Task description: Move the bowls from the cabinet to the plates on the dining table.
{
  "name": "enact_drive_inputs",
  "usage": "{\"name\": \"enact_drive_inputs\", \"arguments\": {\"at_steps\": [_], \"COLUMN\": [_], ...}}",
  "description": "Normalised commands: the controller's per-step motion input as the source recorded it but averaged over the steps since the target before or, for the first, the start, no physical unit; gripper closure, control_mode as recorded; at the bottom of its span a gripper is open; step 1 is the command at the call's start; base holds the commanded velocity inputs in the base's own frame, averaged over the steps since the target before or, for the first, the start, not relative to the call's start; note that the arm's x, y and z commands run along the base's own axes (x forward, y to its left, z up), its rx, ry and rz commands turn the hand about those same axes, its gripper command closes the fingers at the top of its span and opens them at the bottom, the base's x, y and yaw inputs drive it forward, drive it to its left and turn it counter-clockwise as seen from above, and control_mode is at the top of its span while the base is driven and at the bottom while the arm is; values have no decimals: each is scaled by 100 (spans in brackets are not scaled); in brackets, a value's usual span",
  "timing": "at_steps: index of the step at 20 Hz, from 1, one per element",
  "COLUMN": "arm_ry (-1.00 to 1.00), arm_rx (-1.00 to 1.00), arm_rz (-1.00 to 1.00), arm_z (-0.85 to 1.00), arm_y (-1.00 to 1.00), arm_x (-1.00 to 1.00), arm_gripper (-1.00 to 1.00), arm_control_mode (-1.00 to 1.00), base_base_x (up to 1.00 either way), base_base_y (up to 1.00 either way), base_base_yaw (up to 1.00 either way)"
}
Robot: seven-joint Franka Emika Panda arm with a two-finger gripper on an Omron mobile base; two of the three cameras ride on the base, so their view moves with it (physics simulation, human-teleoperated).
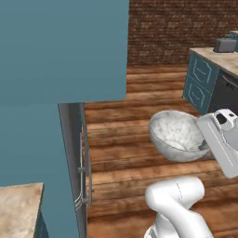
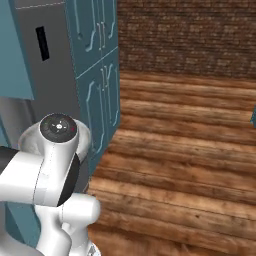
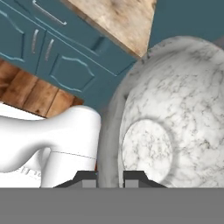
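The marbled grey-white bowl point(image 1: 176, 135) hangs in the air above the wooden floor point(image 1: 125, 153), well clear of any shelf or worktop, tipped on its side so its hollow faces toward the left base camera. In the hand view the bowl point(image 3: 175, 118) looms right in front of the hand point(image 3: 110, 177): its rim runs down between the two dark fingertips point(image 3: 85, 177), one on either side of the wall, so the hand is clamped on the bowl's rim. In the left base view the white hand point(image 1: 218, 139) sits at the bowl's right edge, with the bowl sticking out to the left of it.

Around it, a teal panel point(image 1: 60, 51) stands to the left, with a long silver handle point(image 1: 83, 172) on the grey edge beside it. Farther off, low teal drawers point(image 1: 200, 81) stand under a beige worktop point(image 1: 218, 58) bearing a dark toaster point(image 1: 225, 44).

My reading: the bowl is mid-carry. No plates are visible, so the hand would need to reach one before levelling the bowl and setting it down.
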Motion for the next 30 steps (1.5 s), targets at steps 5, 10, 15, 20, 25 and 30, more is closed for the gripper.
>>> {"name": "enact_drive_inputs", "arguments": {"at_steps": [5,10,15,20,25,30], "arm_ry": [0,0,0,0,0,0], "arm_rx": [0,0,0,0,0,0], "arm_rz": [0,0,0,0,0,0], "arm_z": [0,0,0,0,0,0], "arm_y": [0,0,0,0,0,0], "arm_x": [0,0,0,0,0,0], "arm_gripper": [100,100,100,100,100,100], "arm_control_mode": [100,100,100,100,100,100], "base_base_x": [15,16,17,19,24,29], "base_base_y": [-19,-20,-21,-22,-19,-17], "base_base_yaw": [-43,-42,-42,-42,-41,-39]}}
